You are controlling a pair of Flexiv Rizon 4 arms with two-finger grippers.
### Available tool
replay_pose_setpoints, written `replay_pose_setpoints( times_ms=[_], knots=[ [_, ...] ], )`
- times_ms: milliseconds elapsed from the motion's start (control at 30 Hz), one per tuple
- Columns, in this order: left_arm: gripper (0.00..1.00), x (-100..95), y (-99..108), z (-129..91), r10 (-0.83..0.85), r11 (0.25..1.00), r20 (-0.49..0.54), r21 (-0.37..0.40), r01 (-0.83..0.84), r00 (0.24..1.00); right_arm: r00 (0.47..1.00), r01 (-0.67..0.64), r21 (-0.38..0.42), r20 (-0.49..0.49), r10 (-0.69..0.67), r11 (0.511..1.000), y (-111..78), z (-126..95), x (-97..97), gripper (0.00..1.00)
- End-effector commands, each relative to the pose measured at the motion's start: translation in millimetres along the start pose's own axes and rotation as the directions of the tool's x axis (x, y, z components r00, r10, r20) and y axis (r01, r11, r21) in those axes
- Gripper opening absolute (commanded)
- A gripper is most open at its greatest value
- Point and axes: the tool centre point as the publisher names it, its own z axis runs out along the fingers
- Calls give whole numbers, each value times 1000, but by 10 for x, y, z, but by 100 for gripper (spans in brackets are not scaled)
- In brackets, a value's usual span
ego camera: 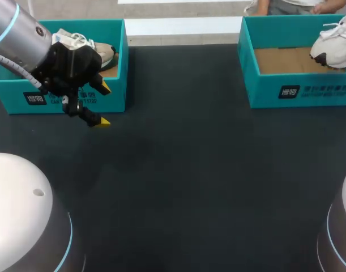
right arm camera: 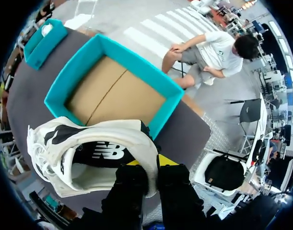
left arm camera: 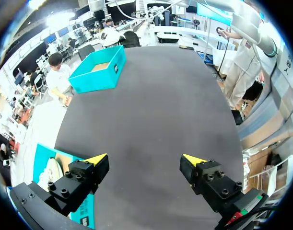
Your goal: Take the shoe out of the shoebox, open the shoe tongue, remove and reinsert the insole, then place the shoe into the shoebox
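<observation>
Right wrist view: right gripper (right arm camera: 153, 163) clamps heel of white mesh shoe (right arm camera: 88, 143) above open teal cardboard shoebox (right arm camera: 136, 60). Left gripper (ego camera: 103, 104) spread wide, hovering near black tabletop's (ego camera: 189, 170) far-left corner.

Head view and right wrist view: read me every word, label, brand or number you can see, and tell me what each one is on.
On the right shoebox, front wall: a white logo reading 得物 and a row of characters mostly too blurred to read.
On the left shoebox, front wall: white print, partly hidden by the left gripper; the logo reads 得物, the rest is mostly too blurred to read.
Inside the shoe: a white letter logo, a brand mark only, no other words.
No numbers show.
</observation>
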Motion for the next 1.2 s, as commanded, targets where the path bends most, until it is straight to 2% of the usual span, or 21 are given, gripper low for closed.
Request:
replay_pose_setpoints(
  times_ms=[33,100,267,300,333,600,633,1200],
  knots=[
    [100,11,12,-2,1,1000,2,-1,-1,1000,860,-493,63,-117,497,868,-126,-33,-100,0],
    [100,11,12,-2,1,1000,2,-1,-1,1000,841,-526,74,-100,532,847,-148,-22,-80,0],
    [100,11,12,-2,1,1000,2,-1,-1,1000,834,-540,88,-76,546,837,-140,-13,20,0],
    [100,11,12,-2,1,1000,2,-1,-1,1000,847,-519,92,-79,525,850,-123,-7,29,0],
    [100,11,12,-2,1,1000,2,-1,-1,1000,835,-541,85,-60,546,837,-117,-10,38,0],
    [100,11,12,-2,1,1000,2,-1,-1,1000,877,-475,66,-45,478,877,-98,-38,65,0],
    [100,11,12,-2,1,1000,2,-1,-1,1000,894,-442,65,-49,446,894,-101,-44,73,0],
    [100,11,12,-2,1,1000,2,-1,-1,1000,894,-442,65,-49,446,894,-101,-44,73,0]
  ],
)
